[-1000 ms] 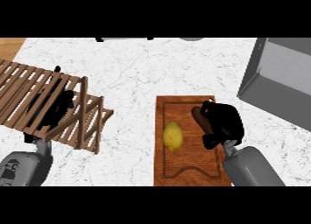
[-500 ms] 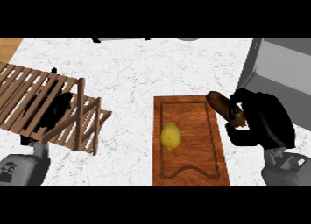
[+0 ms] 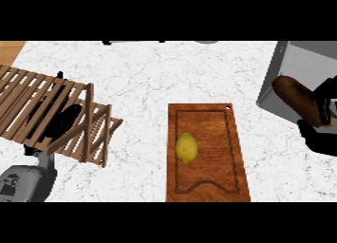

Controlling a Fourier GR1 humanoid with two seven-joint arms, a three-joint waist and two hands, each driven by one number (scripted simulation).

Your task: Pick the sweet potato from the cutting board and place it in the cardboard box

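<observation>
My right hand [image 3: 331, 136] is at the right edge, shut on a brown sweet potato [image 3: 295, 98]. The potato is tilted and raised over the near left wall of the grey box [image 3: 300, 59] at the upper right. The wooden cutting board [image 3: 214, 178] lies in the middle of the counter, to the left of the hand. A yellow lemon-like fruit [image 3: 187, 147] lies on it. My left hand [image 3: 59, 119] rests open at the left, partly hidden behind wooden slats.
A slatted wooden crate [image 3: 27, 102] stands tilted at the left, over my left hand. White marble counter [image 3: 146, 80] spreads between the crate, the board and the box. My left forearm [image 3: 20, 182] comes in at the lower left.
My right hand has lifted the sweet potato off the cutting board and carried it right and up to the grey box. The yellow fruit and my left hand have stayed put.
</observation>
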